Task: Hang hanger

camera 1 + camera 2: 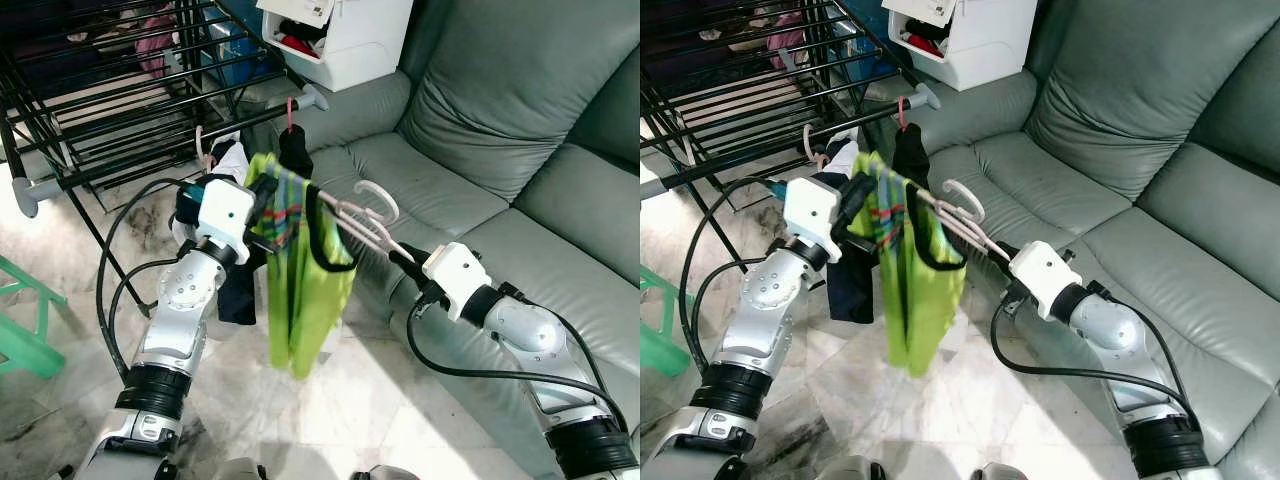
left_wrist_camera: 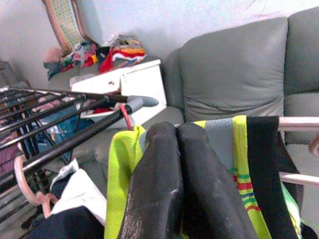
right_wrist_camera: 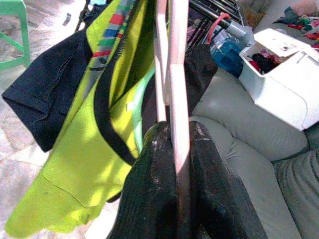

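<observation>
1. Pale pink hanger (image 1: 362,222) held level between the two arms, in front of the black drying rack (image 1: 120,110) and beside the grey sofa (image 1: 500,130). Its hook curves up, free of any bar.
2. Neon-yellow top (image 1: 300,300) with black trim and a striped band is draped over the hanger and hangs down toward the tiled floor (image 1: 330,400).
3. Right tool (image 3: 175,149): the two black fingers are pressed together with the hanger's pink bar pinched between them, seen plainly in the right wrist view. In the head views this arm reaches in from the sofa side, the tool at the hanger's right end.
4. Left tool (image 2: 177,164): fingers closed against each other at the hanger's left end, the yellow cloth bunched just behind them. Whether cloth or bar is caught between them, cannot tell.
5. Rack's front rail (image 1: 250,115) runs just above and behind the hanger, with a grey end cap. A dark garment on a red hanger (image 1: 291,112) hangs from that rail, near the yellow top.
6. Dark navy garment (image 1: 238,290) hangs below the left arm, beside the yellow top.
7. White storage box (image 1: 345,35) with clothes inside sits at the sofa's end, behind the rack.
8. Green stool (image 1: 25,320) on the floor, far left.
</observation>
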Motion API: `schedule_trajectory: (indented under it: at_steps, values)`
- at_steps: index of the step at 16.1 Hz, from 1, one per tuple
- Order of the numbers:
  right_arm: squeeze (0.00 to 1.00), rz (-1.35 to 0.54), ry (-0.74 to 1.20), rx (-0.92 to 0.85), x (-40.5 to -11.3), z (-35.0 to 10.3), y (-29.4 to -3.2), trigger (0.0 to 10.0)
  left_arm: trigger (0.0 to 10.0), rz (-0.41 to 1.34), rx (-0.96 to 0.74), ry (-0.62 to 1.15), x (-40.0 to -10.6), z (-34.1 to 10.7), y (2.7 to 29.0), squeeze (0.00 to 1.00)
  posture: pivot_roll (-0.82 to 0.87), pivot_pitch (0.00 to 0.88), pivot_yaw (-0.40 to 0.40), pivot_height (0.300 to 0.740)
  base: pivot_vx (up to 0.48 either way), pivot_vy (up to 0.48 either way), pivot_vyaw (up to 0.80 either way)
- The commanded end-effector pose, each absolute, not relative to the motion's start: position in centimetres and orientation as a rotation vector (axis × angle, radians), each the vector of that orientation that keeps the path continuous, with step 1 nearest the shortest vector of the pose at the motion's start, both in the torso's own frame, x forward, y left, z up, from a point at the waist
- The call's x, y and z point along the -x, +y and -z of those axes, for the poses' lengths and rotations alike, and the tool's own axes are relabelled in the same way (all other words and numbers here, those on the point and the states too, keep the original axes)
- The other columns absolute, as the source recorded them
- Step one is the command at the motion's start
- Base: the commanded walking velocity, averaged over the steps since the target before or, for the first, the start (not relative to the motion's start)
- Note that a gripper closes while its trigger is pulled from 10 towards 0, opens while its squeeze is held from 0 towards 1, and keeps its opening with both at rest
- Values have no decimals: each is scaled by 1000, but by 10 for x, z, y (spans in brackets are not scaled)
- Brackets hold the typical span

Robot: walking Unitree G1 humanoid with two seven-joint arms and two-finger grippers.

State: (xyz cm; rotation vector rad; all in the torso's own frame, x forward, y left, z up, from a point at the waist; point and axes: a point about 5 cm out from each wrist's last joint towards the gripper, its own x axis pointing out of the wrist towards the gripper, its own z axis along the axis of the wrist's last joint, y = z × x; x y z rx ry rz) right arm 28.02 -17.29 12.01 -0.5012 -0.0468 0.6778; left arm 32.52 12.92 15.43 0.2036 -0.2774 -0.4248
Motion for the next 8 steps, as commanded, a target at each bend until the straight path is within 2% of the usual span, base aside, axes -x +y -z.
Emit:
schedule_trajectory:
  at_steps: [1,2,3,4,8]
  values:
    - [0,-639,-79,493,-284,-127,-177,10000,0,427,-204,-278,-325,-157,129,0,-82,13,4,740,0,0,0]
    - [0,-628,-78,493,-285,-127,-178,10000,0,468,-195,-256,-323,-153,124,0,-82,11,6,740,0,0,0]
    - [0,-622,-81,498,-287,-127,-178,10000,4196,554,-120,-194,-317,-146,111,0,-83,10,10,740,0,0,0]
    - [0,-617,-91,495,-288,-129,-177,10000,10000,657,-88,-158,-306,-138,95,1000,-83,10,10,740,0,0,0]
    - [0,-629,-112,476,-286,-130,-169,10000,10000,724,-68,-126,-297,-129,82,1000,-84,11,11,740,0,0,0]
